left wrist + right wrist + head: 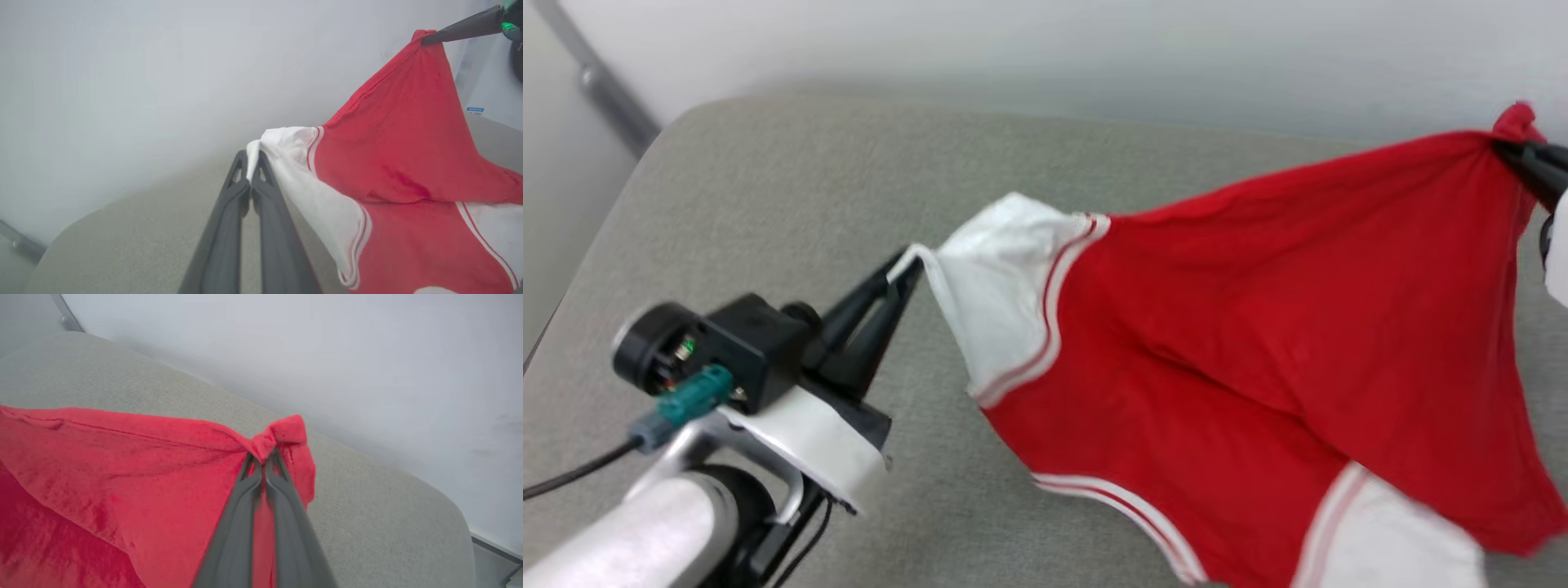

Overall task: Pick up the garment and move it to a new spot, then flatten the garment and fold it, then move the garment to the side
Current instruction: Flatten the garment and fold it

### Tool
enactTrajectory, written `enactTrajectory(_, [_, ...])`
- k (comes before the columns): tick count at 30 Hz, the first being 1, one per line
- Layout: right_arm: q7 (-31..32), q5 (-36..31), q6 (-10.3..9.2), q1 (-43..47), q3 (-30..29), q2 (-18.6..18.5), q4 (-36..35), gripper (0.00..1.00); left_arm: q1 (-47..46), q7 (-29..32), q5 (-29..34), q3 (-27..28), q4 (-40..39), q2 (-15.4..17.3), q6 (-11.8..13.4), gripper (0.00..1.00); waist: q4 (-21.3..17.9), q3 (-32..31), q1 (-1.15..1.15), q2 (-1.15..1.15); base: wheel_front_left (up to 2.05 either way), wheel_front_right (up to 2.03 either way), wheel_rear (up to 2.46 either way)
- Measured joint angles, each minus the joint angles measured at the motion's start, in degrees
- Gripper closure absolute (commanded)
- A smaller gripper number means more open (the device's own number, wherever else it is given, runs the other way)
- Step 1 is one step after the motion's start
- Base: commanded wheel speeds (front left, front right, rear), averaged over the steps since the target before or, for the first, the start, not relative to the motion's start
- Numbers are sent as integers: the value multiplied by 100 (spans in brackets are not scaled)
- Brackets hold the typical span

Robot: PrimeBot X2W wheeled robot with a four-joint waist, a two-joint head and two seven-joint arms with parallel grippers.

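With left end effector [907,271], grips white sleeve [996,294] of red jersey [1258,327]; with right end effector [1507,149], clamps its red corner above grey cushion [768,204].

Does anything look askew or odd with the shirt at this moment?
Yes. The garment hangs askew between the grippers: the left gripper pinches only a white sleeve tip, the right gripper a bunched red corner, so the cloth sags in slack folds. No tear shows.
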Motion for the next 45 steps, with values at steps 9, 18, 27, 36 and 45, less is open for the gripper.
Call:
enactTrajectory(9, [-546,199,0,321,-181,-297,-946,100,-572,49,145,452,-201,102,227,100,-510,-444,0,0,0,0,0])
enactTrajectory(18, [-1038,132,0,330,-642,-191,-1662,100,-1244,214,269,969,-263,327,464,100,-970,-549,-1,0,0,0,0])
enactTrajectory(27, [-1335,36,0,-210,-922,9,-1971,100,-2699,343,590,1343,-200,308,347,100,-1200,-189,-1,0,0,0,0])
enactTrajectory(36, [-1477,-156,0,-1384,-918,146,-1705,100,-4343,492,653,1426,681,111,-260,100,-1375,492,0,0,0,0,0])
enactTrajectory(45, [-1762,-459,0,-3179,-641,459,-748,100,-6219,246,900,1273,2250,-315,-1146,100,-1467,1567,0,0,0,0,0])
